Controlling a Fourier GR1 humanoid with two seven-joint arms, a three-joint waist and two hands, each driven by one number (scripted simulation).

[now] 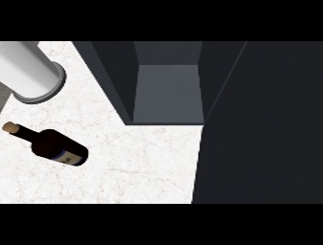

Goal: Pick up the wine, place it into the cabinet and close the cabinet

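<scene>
Wine [55, 147]: dark glass bottle with a cork [10, 127] and a label low on the body, near the counter's [143, 162] left edge; whether it stands or lies cannot be told. Judged heavy, stiff, smooth and breakable, so best taken round the wide body, not the neck. Cabinet [168, 91]: at the far edge, open, with nothing showing inside; the dark panel [270, 143] on its right is likely the door. White cylinder [19, 67]: far-left corner. Hands: neither shows, state unknown.
</scene>
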